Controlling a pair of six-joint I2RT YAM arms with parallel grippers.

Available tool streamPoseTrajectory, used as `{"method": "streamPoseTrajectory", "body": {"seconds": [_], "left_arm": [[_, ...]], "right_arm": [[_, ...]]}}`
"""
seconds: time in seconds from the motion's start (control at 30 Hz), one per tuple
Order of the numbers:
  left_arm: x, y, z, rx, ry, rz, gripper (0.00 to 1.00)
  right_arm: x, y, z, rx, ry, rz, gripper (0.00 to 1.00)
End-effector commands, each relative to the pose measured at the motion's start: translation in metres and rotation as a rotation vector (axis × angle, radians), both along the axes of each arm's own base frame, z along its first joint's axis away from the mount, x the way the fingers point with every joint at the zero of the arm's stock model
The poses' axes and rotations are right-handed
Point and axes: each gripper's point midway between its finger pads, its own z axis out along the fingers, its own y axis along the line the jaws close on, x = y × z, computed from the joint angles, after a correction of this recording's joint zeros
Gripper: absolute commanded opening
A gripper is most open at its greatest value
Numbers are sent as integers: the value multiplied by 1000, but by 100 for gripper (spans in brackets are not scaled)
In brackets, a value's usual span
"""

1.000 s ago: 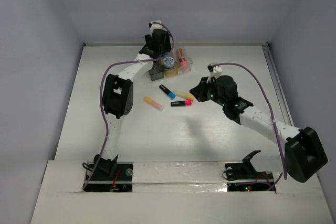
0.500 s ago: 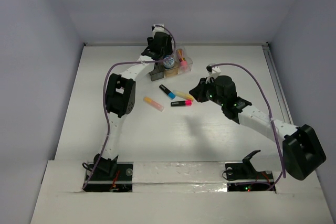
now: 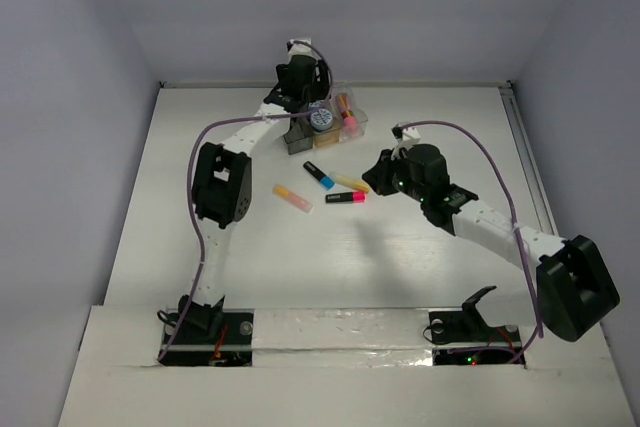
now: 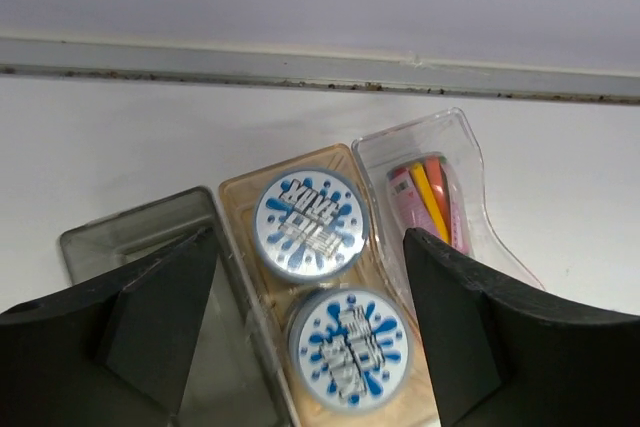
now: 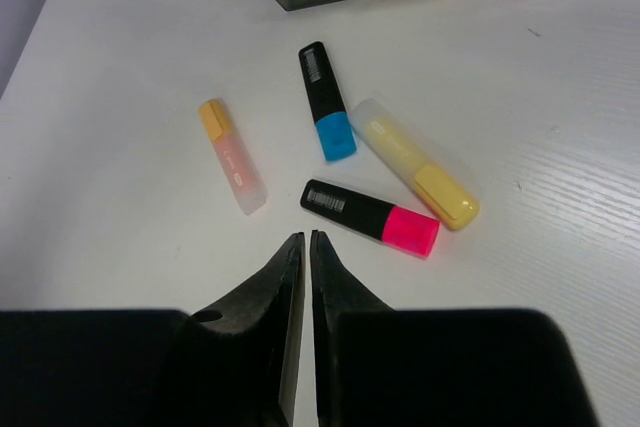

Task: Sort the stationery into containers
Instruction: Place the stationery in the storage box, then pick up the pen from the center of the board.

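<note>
Three joined bins stand at the back: dark grey [image 4: 130, 237], amber [image 4: 236, 197] and clear [image 4: 470, 152]. Two round blue-white tubs [image 4: 311, 224] [image 4: 349, 349] lie in the amber bin. A pink stick [image 4: 430, 197] lies in the clear bin. My left gripper [image 4: 308, 237] is open and empty, hovering over the amber bin [image 3: 322, 125]. Four highlighters lie on the table: blue [image 5: 326, 102], yellow [image 5: 415, 162], red-pink [image 5: 370, 217] and orange-capped [image 5: 232, 155]. My right gripper [image 5: 301, 237] is shut and empty, just short of the red-pink highlighter's black end.
The table's back edge and wall [image 4: 320, 77] run just behind the bins. In the top view the highlighters [image 3: 330, 187] lie between the bins and my right gripper [image 3: 368, 185]. A purple cable [image 3: 480, 147] loops over the right arm.
The left gripper has shifted slightly over the bins. The right arm has barely moved. The highlighters lie as before.
</note>
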Motion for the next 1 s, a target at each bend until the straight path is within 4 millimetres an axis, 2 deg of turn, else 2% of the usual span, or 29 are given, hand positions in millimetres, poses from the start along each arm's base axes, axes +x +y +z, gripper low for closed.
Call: {"method": "streamPoseTrajectory", "body": {"seconds": [0.0,0.03,0.07,0.1,0.13,0.17,0.2,0.23,0.27,0.3,0.33,0.37,0.43,0.47,0.53,0.57,0.6,0.63,0.67,0.73,0.83,0.9,0.97], "left_arm": [[-24,12,111,-70,-165,7,70],[-31,14,119,-90,-176,10,67],[-43,17,107,-105,-166,3,64],[-65,18,144,-175,-224,-6,57],[-77,21,150,-211,-243,-11,33],[-104,27,156,-255,-272,-36,25],[-121,25,154,-286,-274,-55,16],[-133,28,152,-332,-271,-53,2],[-153,30,113,-329,-211,-54,0],[-173,33,121,-360,-229,-61,0],[-187,29,108,-367,-207,-75,0],[-205,42,77,-368,-155,-39,0],[-229,47,46,-379,-109,-22,0],[-248,61,18,-398,-73,26,0],[-271,76,-14,-423,-26,79,0],[-277,81,-24,-411,-16,91,0],[-281,85,-31,-431,-4,115,6],[-284,88,-37,-431,6,131,26],[-288,93,-51,-413,32,151,35],[-293,94,-64,-401,68,167,53],[-295,97,-83,-388,121,209,66],[-290,97,-90,-384,151,246,67],[-285,95,-88,-395,156,266,67]], "right_arm": [[10,1,19,-6,-62,-12,11],[11,2,17,-18,-62,-4,7],[10,4,16,-20,-57,13,5],[9,6,13,-29,-46,26,3],[10,9,12,-37,-45,43,1],[8,11,9,-42,-29,65,1],[8,12,7,-47,-25,71,1],[10,14,7,-50,-24,79,1],[9,16,6,-51,-19,90,1],[9,16,4,-58,-11,94,1],[9,16,4,-59,-10,98,1],[8,18,3,-63,3,107,1],[8,19,2,-68,13,117,1],[9,20,-2,-80,33,118,2],[12,22,-7,-98,57,124,3],[12,22,-7,-99,57,126,3],[15,25,-8,-103,61,127,4],[15,28,-8,-105,58,136,5],[13,27,-13,-120,84,132,5],[13,32,-12,-121,80,140,7],[11,36,-11,-116,75,152,9],[6,39,-14,-117,78,163,10],[4,41,-17,-122,83,168,10]]}}
